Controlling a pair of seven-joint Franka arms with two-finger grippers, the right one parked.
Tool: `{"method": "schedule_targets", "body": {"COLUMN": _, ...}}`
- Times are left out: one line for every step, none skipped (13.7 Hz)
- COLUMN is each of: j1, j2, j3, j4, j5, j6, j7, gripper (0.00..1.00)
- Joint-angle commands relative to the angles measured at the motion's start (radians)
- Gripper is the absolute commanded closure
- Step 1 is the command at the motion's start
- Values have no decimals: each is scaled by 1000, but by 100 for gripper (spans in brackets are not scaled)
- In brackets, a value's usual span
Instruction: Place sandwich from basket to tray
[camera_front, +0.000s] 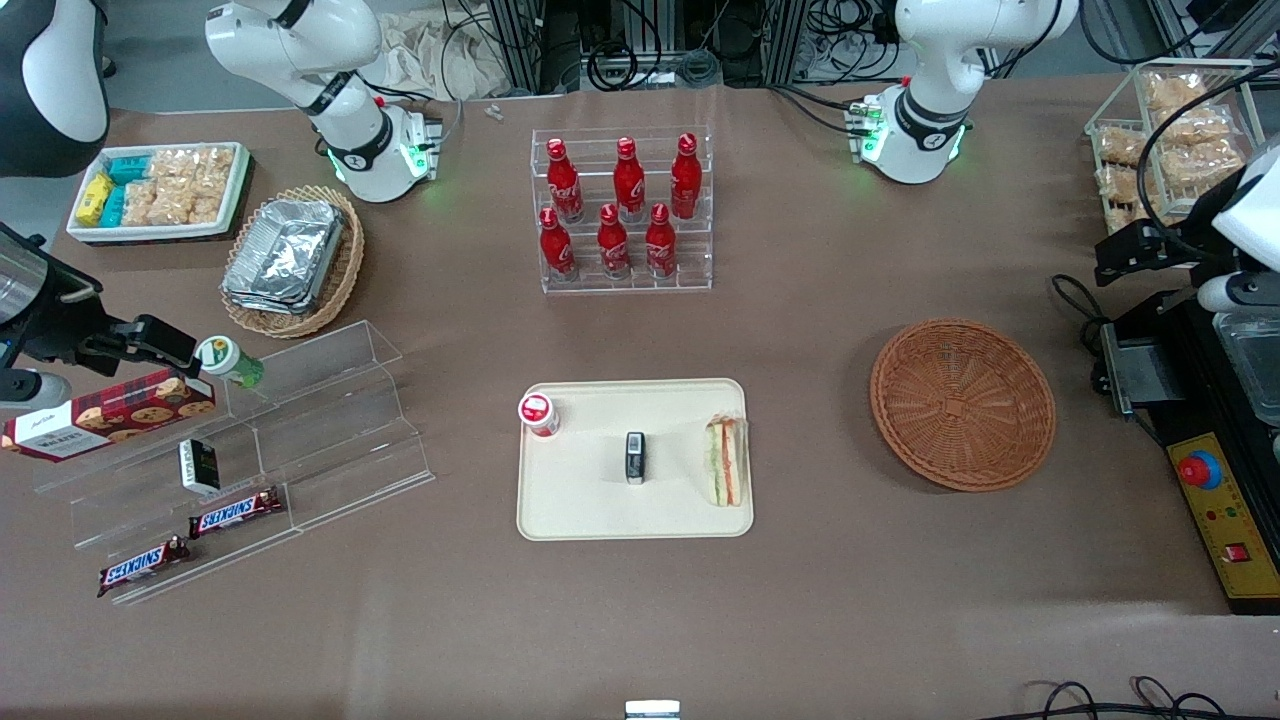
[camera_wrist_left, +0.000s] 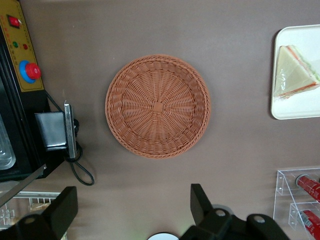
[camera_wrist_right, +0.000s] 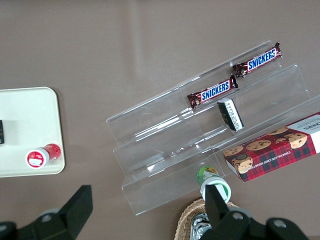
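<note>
sandwich: lies on the tray, at its edge nearest the basket; long axis along that edge | basket: empty | gripper: above the basket; fingers wide apart, holding nothing

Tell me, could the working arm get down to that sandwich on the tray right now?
Probably yes. The sandwich lies wrapped in clear plastic at the tray's edge nearest the basket, apart from the tray's other items. The end effector hangs open above the empty basket, with only bare table between.
</note>
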Motion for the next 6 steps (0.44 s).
{"method": "schedule_targets", "body": {"j1": -6, "j2": 7, "j3": -5, "j4": 50, "j5": -10, "j6": -42, "j7": 8, "gripper": 0}}
{"method": "schedule_targets", "body": {"j1": -6, "j2": 7, "j3": -19, "j4": 50, "j5": -9, "j6": -42, "j7": 3, "gripper": 0}}
{"method": "schedule_targets", "body": {"j1": -6, "j2": 8, "j3": -48, "j4": 51, "j5": -1, "j6": -42, "j7": -16, "gripper": 0}}
{"method": "schedule_targets", "body": {"j1": -3, "j2": 8, "j3": -69, "j4": 53, "j5": 3, "j6": -42, "j7": -42, "gripper": 0}}
{"method": "schedule_targets", "body": {"j1": -2, "j2": 8, "j3": -69, "j4": 59, "j5": -3, "j6": -42, "j7": -58, "gripper": 0}}
{"method": "schedule_targets", "body": {"j1": 0, "j2": 8, "j3": -69, "j4": 62, "j5": -9, "j6": -47, "j7": -61, "gripper": 0}}
